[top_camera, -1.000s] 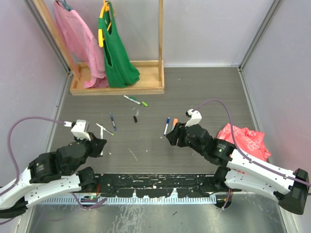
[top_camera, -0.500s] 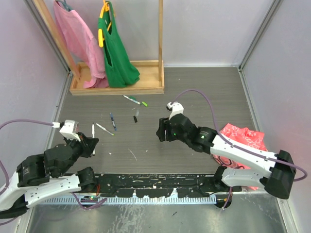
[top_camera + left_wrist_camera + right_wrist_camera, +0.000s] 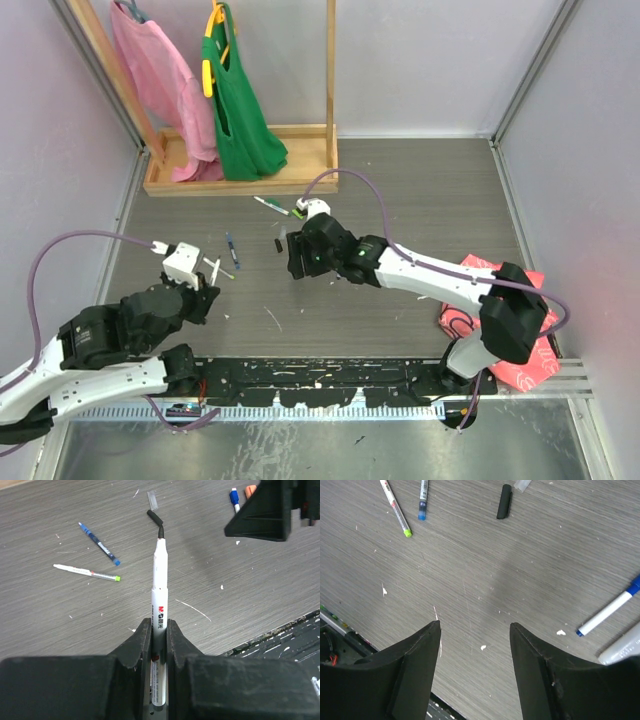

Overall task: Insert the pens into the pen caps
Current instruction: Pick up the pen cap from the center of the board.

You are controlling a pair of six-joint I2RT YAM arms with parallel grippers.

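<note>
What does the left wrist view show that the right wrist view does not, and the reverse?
Only the left wrist view: the white marker pen with a black tip, clamped in the left gripper. Only the right wrist view: the thick white barrel of a pen at the right edge. Both: the right gripper, open and empty; the short black plastic cap, the white pen with a light green end and the dark blue pen, lying on the grey table.

Robotics lab: left arm [image 3: 120, 335] and right arm [image 3: 420, 275] are sharing a test cell
Panels [image 3: 420, 60] are enclosing the table [image 3: 420, 190], purple cables [image 3: 343, 172] are trailing, a wooden rack [image 3: 240, 185] is holding garments [image 3: 240, 120].
</note>
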